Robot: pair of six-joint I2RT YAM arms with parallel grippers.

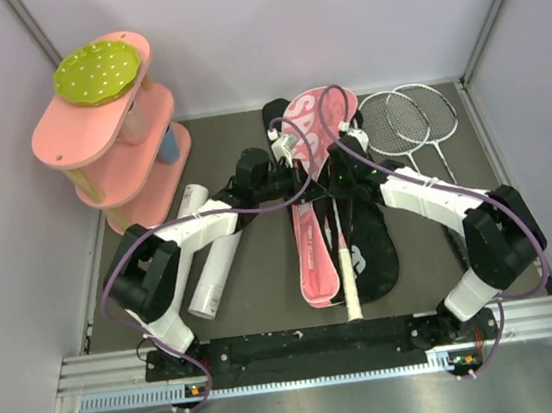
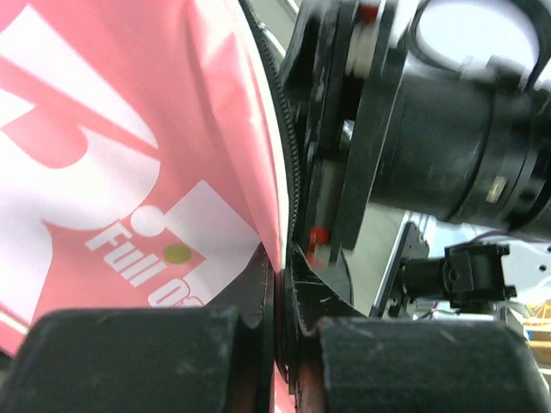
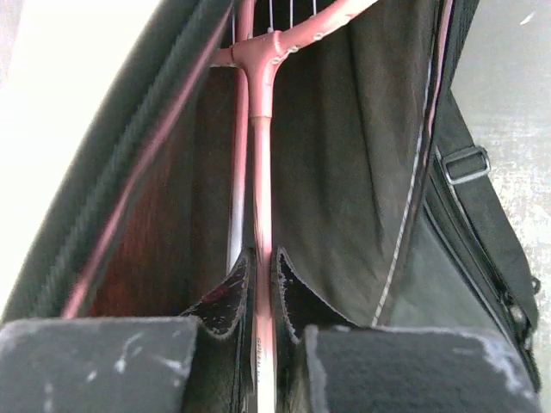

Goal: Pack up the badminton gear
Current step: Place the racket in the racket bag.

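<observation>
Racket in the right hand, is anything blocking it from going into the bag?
Nothing visible blocks it. The right hand grips the racket by its shaft, and its head lies inside the bag. The left hand pinches the pink flap, holding the mouth open.

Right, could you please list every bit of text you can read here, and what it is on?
"Full o", then hidden: small white print on the pink bag flap.
"SP", then covered: large white letters on that flap, top view.
White print on the black bag side: too small to read.
</observation>
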